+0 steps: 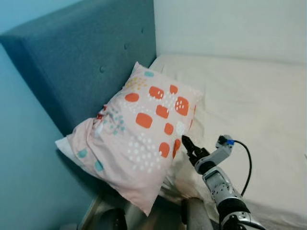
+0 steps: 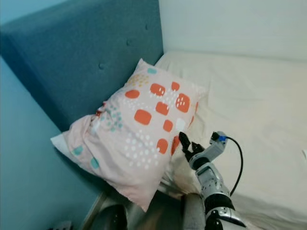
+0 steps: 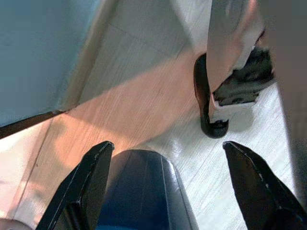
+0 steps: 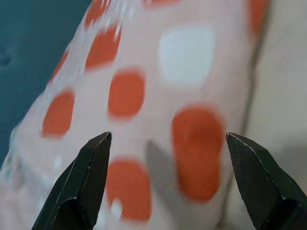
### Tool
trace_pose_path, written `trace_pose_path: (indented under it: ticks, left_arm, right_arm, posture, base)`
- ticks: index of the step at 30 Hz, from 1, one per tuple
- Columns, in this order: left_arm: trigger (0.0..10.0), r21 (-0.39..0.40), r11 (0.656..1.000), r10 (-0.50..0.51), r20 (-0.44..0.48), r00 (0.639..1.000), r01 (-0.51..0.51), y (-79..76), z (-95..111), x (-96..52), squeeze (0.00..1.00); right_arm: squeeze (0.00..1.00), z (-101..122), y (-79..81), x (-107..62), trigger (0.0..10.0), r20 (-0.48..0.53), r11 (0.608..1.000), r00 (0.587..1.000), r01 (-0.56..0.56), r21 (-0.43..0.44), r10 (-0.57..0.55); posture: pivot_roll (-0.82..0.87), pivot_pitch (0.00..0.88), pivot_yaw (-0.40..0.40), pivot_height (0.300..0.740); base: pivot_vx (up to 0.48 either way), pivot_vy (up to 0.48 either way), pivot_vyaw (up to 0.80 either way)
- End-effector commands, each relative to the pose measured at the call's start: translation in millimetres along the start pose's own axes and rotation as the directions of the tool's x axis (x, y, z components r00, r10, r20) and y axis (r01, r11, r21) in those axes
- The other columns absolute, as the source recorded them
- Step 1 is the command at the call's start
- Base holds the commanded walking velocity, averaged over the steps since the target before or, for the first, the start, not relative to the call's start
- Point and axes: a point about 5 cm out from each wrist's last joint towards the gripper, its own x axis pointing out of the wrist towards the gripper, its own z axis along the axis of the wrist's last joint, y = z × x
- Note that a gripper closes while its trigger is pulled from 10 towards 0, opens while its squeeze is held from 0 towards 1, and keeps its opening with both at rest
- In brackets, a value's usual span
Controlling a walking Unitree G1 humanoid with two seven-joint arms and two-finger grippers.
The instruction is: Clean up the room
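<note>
Pink with orange patches, one pillow [image 1: 139,134] leans against the blue headboard [image 1: 81,57] at the head of the cream bed [image 1: 249,100]. Right pincer [image 1: 188,146] — fingers spread wide, holding nothing — hovers at its lower edge. Left pincer [image 3: 168,182] hangs wide open over the floor [image 3: 144,105].

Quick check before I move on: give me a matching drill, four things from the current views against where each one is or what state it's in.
Things:
1. pink pillow with orange patches
2. blue padded fabric headboard
3. right pincer
4. left pincer

Places or states:
A. open, pointing down at a pale wood-look floor
B. propped at a tilt against the headboard, one corner hanging past the cream mattress
C. open, close to the pillow's lower edge
D. upright behind the pillow, at the end of the mattress

Pairs: 1-B, 2-D, 3-C, 4-A
</note>
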Motion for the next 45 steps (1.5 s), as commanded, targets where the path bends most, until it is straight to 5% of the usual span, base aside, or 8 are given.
trace_pose_path:
  ticks: [1, 11, 24, 33, 37, 45]
  left_arm:
    - [10.0, 0.012, 0.999, -0.042, -0.031, 0.999, 0.043, -6.0, -8.6, -0.3, 0.00]
    - [10.0, 0.009, 0.999, -0.040, -0.013, 0.999, 0.040, 5.4, -15.1, -6.4, 0.00]
    - [10.0, 0.022, 0.998, -0.063, 0.013, 0.998, 0.063, 9.8, -18.5, -10.5, 0.00]
    - [10.0, 0.025, 0.997, -0.075, 0.030, 0.997, 0.075, 10.7, -21.7, -13.0, 0.00]
    - [10.0, 0.025, 0.997, -0.069, 0.004, 0.998, 0.069, 15.5, -36.3, -19.1, 0.00]
    - [10.0, 0.015, 0.998, -0.062, -0.003, 0.998, 0.062, 19.3, -42.3, -22.7, 0.00]
  right_arm:
    - [0.00, -9.8, 2.8, 2.0, 10.0, -0.051, 1.000, 0.999, -0.007, 0.006, 0.007]
    - [0.00, 1.7, -2.9, 7.4, 10.0, -0.029, 0.996, 0.995, 0.091, 0.001, -0.090]
    - [0.00, 15.1, 17.8, 17.5, 10.0, -0.016, 0.991, 0.991, -0.130, 0.041, 0.130]
    - [0.00, 19.5, 36.4, 25.4, 10.0, -0.003, 0.954, 0.962, -0.271, 0.125, 0.274]
    - [0.00, 32.6, 55.4, 33.2, 10.0, 0.032, 0.896, 0.919, -0.392, 0.209, 0.394]
    - [0.00, 40.3, 62.9, 39.7, 10.0, 0.014, 0.903, 0.922, -0.381, 0.199, 0.387]
  posture:
    - [-0.13, 0.215, 0.037, 0.530]
    - [-0.08, 0.287, 0.044, 0.490]
    - [-0.04, 0.351, 0.049, 0.465]
    - [-0.02, 0.381, 0.046, 0.465]
    - [0.00, 0.399, 0.045, 0.465]
    - [0.00, 0.411, 0.043, 0.465]
  base:
    - [0.000, 0.000, 0.00]
    - [0.000, 0.000, 0.00]
    - [0.000, 0.000, 0.00]
    - [0.000, 0.000, 0.00]
    - [0.000, 0.000, 0.00]
    - [0.000, 0.000, 0.00]
